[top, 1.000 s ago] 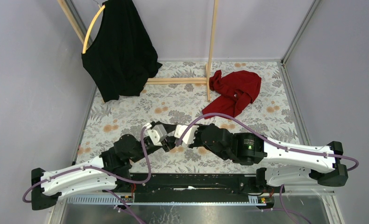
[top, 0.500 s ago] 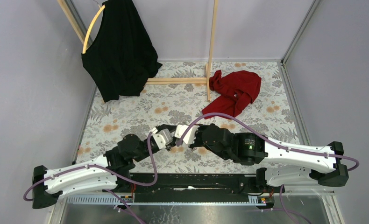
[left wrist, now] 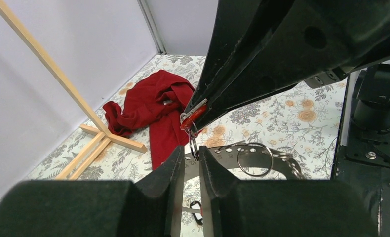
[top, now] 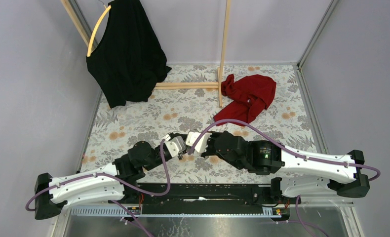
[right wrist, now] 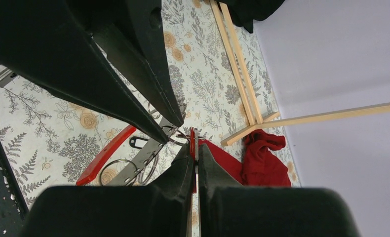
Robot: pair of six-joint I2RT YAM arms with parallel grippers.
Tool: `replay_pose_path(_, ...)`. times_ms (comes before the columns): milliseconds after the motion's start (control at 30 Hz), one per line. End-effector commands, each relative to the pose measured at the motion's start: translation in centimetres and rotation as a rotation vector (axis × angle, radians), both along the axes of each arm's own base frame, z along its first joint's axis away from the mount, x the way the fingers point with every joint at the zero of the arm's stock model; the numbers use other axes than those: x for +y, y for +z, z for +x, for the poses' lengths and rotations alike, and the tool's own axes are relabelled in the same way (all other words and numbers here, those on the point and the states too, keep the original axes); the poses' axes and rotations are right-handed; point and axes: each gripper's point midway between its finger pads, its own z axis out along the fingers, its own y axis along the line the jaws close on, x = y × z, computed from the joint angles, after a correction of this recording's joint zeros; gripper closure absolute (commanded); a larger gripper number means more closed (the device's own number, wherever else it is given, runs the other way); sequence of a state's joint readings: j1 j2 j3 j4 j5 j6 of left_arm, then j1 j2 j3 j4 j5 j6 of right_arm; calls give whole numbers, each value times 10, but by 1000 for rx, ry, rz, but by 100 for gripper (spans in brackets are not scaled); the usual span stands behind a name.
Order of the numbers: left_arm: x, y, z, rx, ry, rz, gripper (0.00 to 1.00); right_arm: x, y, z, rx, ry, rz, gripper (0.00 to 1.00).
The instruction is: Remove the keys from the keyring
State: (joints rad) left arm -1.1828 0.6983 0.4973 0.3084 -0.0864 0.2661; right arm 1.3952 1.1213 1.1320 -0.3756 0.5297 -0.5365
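My right gripper point(right wrist: 195, 148) is shut on a thin red-tagged key point(left wrist: 190, 118), held above the table. A small metal split ring point(left wrist: 194, 143) hangs from that key. It sits edge-on between the fingertips of my left gripper point(left wrist: 192, 155), whose jaws are narrow with a slit still showing beside the ring. The keyring, a grey strap with holes point(left wrist: 282, 155) and a red section point(right wrist: 104, 155), hangs below with a larger ring point(left wrist: 254, 159). A black-rimmed key tag point(right wrist: 138, 142) hangs in the air with the keyring. In the top view both grippers meet near the table's front point(top: 184, 150).
A crumpled red cloth point(top: 248, 96) lies at the back right beside a wooden rack point(top: 222, 54). A black garment point(top: 126, 54) hangs on a yellow hanger at the back left. Grey walls close in on both sides.
My left arm has slid right toward the right gripper, and its jaws have narrowed around the small ring. The right gripper has kept its grip and place.
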Motion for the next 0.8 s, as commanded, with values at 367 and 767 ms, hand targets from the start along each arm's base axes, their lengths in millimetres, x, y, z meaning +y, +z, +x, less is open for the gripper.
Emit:
replay_pose_path(367,5,23,12,71,81,-118,100,-4,20,0,-9,-44,69,100)
replay_pose_path(767,14,33,7,60,71,-196,100,-25,2,2,4,-104,56,100)
